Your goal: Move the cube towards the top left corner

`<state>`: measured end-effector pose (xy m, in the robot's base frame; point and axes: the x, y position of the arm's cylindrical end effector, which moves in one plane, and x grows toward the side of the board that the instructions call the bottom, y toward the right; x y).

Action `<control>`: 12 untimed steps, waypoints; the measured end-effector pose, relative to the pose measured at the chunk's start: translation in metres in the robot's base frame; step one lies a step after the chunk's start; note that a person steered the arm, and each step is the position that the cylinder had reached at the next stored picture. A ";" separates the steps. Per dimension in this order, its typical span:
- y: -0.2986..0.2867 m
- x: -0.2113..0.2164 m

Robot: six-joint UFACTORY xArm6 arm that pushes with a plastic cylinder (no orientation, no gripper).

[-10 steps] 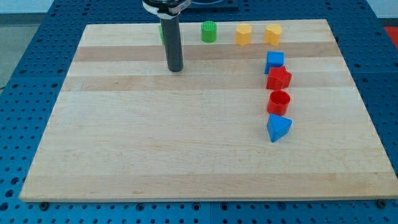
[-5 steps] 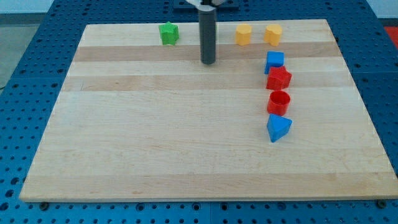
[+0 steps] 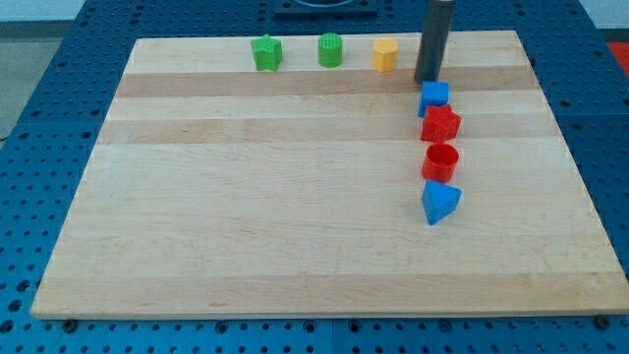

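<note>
The blue cube (image 3: 433, 97) sits near the view's right, at the top of a column of blocks. My tip (image 3: 426, 80) stands just above the cube, touching or almost touching its upper edge. The rod hides a yellow block behind it. Below the cube, close together, lie a red star-shaped block (image 3: 440, 124), a red cylinder (image 3: 440, 161) and a blue triangular block (image 3: 439, 202).
Along the top edge of the wooden board (image 3: 295, 197) stand a green star-shaped block (image 3: 265, 53), a green cylinder (image 3: 330, 50) and a yellow hexagonal block (image 3: 384, 55). The board lies on a blue perforated table.
My tip has moved right along the top of the board, from near the green blocks to just above the blue cube. No block has visibly moved.
</note>
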<state>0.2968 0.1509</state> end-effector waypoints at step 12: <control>-0.210 0.026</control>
<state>0.3229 -0.0590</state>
